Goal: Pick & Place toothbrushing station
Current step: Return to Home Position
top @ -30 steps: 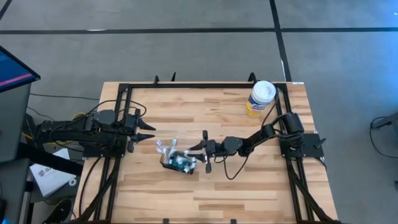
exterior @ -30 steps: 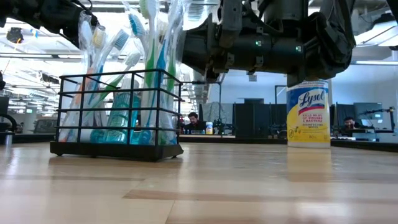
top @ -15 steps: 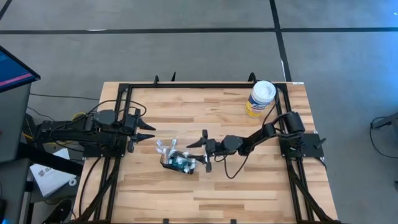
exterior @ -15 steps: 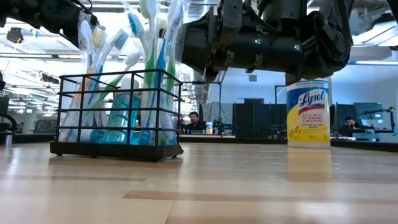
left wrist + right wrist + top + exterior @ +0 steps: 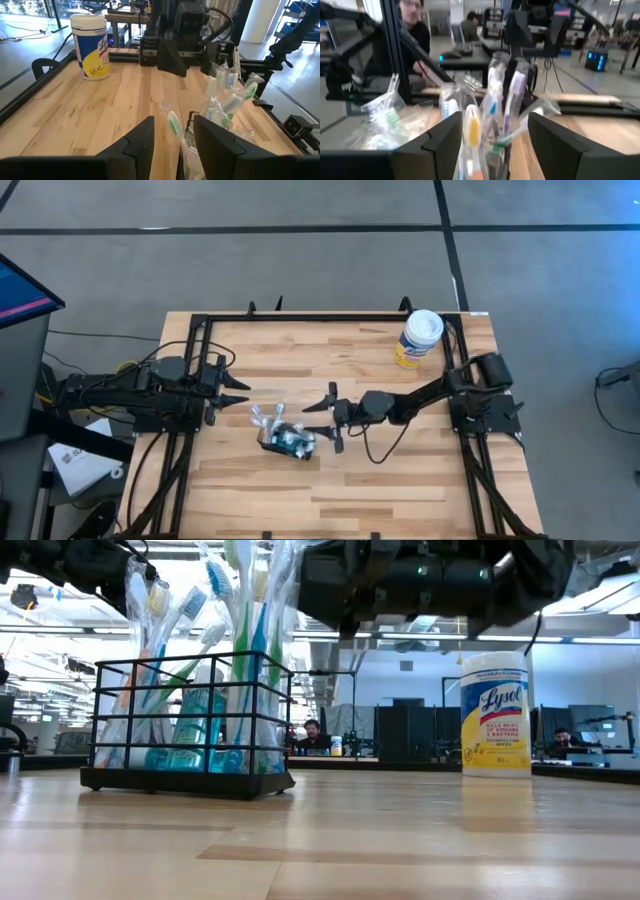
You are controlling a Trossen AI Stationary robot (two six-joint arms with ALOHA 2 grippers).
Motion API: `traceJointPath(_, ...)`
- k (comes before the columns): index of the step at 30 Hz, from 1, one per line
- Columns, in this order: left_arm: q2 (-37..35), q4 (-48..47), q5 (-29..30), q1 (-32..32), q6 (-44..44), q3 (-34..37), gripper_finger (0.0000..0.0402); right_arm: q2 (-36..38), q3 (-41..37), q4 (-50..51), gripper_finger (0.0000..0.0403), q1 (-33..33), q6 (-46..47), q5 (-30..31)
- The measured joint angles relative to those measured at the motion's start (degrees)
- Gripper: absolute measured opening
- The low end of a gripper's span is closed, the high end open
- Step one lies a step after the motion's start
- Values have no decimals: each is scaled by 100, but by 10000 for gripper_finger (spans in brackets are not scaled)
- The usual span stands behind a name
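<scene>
Starting from your left, the left gripper [image 5: 241,392] hangs over the table's left side with its fingers spread moderately. It stands apart from the station and points toward it. In its wrist view you see the same gap between the two dark fingers [image 5: 137,145].

Next comes the toothbrushing station [image 5: 286,440], a black wire organizer standing upright on the wooden table [image 5: 400,480], a little left of center. It is packed with wrapped toothbrushes [image 5: 213,585] that lean out above its rim.

Just right of the station is the right gripper [image 5: 318,419], facing it with its fingers spread wide. The low view shows that arm up at the level of the brush heads, well off the tabletop. You cannot tell from the high view whether a fingertip touches the wrappers.

Farthest right, the Lysol wipes canister [image 5: 420,338] stands upright near the table's far right corner, well apart from the rest.
</scene>
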State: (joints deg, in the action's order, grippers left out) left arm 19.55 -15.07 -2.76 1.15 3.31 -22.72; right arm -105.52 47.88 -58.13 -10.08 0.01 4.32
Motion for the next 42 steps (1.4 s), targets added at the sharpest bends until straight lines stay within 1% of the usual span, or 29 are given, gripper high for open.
traceJointPath(5,-5,-30,-14,0,0,0,131,724,2,1149,213,102,-158,0)
traceJointPath(9,-60,-301,-199,-7,4,-2,131,1371,2,2319,201,218,-275,1)
traceJointPath(13,-281,-297,4,-7,150,206,131,1966,-2,3551,181,321,-299,2)
traceJointPath(16,-629,19,219,-19,214,634,131,2383,-90,3876,164,352,-312,2)
traceJointPath(20,-1267,266,249,-75,352,1210,131,2986,-669,3842,137,424,-263,29)
traceJointPath(22,-1613,242,255,-104,438,1467,131,3348,-1085,3752,123,474,-116,39)
traceJointPath(24,-1936,276,385,-114,452,1661,131,3736,-1519,3597,110,522,-6,51)
traceJointPath(26,-1949,406,621,-111,420,1797,131,4133,-2040,3311,99,575,34,124)
traceJointPath(28,-1894,605,795,-111,302,1864,131,4493,-2585,2742,91,627,47,248)
traceJointPath(30,-1839,764,856,-111,212,1897,131,4809,-3112,2150,84,684,48,303)
traceJointPath(34,-1835,917,864,-114,162,1928,131,5279,-3960,1369,77,792,122,308)
traceJointPath(37,-1802,944,855,-114,168,1961,131,5486,-4341,1091,76,846,284,319)
traceJointPath(42,-1684,953,850,-113,166,1963,131,5682,-4736,1183,76,981,404,336)
